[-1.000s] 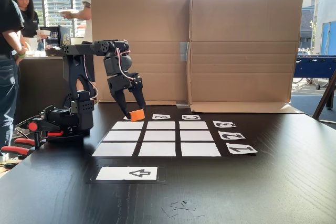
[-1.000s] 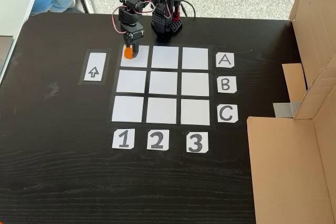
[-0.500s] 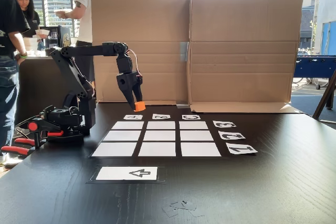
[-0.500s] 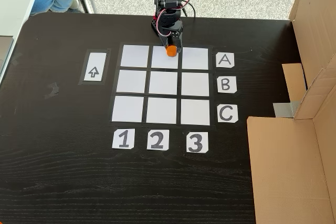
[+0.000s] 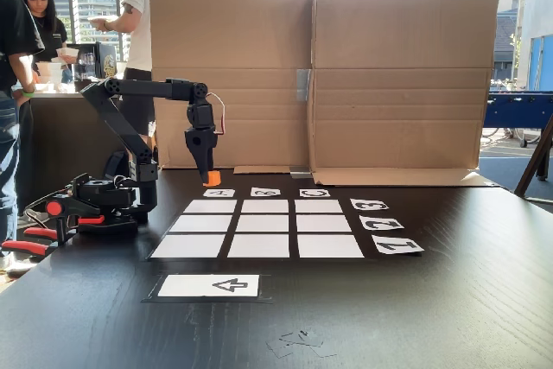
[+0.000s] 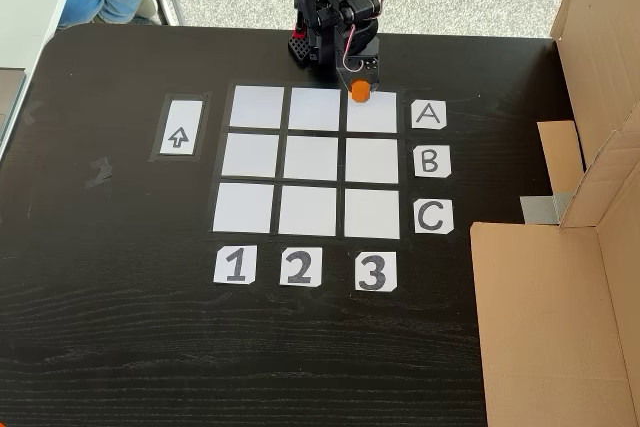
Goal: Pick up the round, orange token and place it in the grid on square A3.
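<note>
Going left to right in the top-down fixed view: arrow card (image 6: 179,128) sat left of the grid (image 6: 314,160), clear of it and irrelevant to the drop. Grid columns ran 1-2-3, rows A-B-C top to bottom, so square A3 (image 6: 375,119) was the top-right cell, next to the A label (image 6: 428,115).

Gripper (image 6: 359,87) was clamped on the token (image 6: 359,91), which hung over the top edge of A3, slightly left of cell centre. In the low side-on fixed view the gripper (image 5: 210,177) pointed straight down with the token (image 5: 212,179) clear of the table (image 5: 449,300), above the far row of the grid (image 5: 259,227).

My read: this was the lowering and release step. To do it well:
- nudge the reach out from the base so the token centres in A3 rather than on its near border line
- drop vertically and keep the wrist plumb so the flat face lands flush
- release only on contact, then lift straight up so the fingers don't drag the token

Risk, as I judged it: releasing from height, letting the token roll onto A2 (image 6: 316,110).
</note>
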